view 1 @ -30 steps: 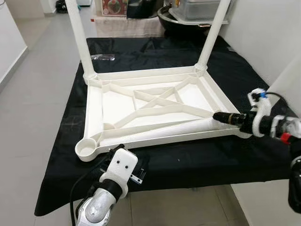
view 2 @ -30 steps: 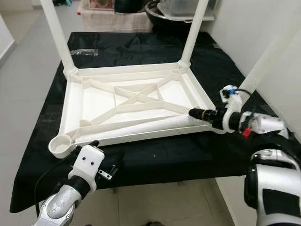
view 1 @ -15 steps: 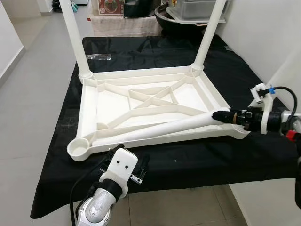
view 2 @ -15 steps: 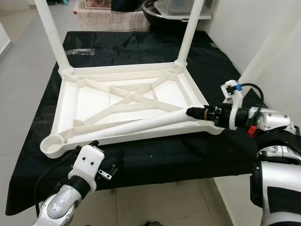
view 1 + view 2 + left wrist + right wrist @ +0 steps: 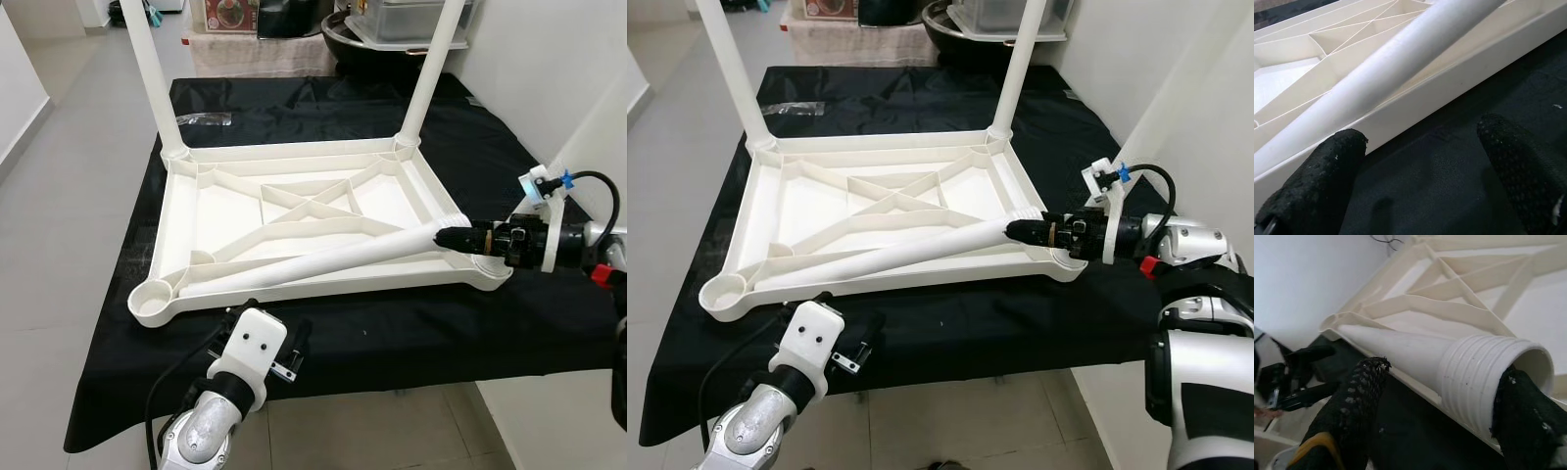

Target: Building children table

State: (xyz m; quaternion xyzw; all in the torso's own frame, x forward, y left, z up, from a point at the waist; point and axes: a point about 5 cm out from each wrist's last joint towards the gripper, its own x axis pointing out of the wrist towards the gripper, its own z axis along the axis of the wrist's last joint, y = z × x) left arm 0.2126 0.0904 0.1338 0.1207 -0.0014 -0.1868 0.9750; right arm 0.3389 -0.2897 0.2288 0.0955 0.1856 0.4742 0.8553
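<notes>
Third-leg fitting in hand: right gripper is open at the end of loose leg lying across upturned tabletop; next, upend it into a corner socket.

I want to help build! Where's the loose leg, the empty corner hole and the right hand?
loose leg (image 5: pixel 323 262), left eye view, middle of tube
corner hole (image 5: pixel 152 304), left eye view, round cup's rim
right hand (image 5: pixel 460 236), left eye view, fingertips at leg's threaded end

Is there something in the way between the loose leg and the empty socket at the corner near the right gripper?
Nothing visible. The right gripper is open at the loose leg's threaded end, beside the empty socket.
</notes>
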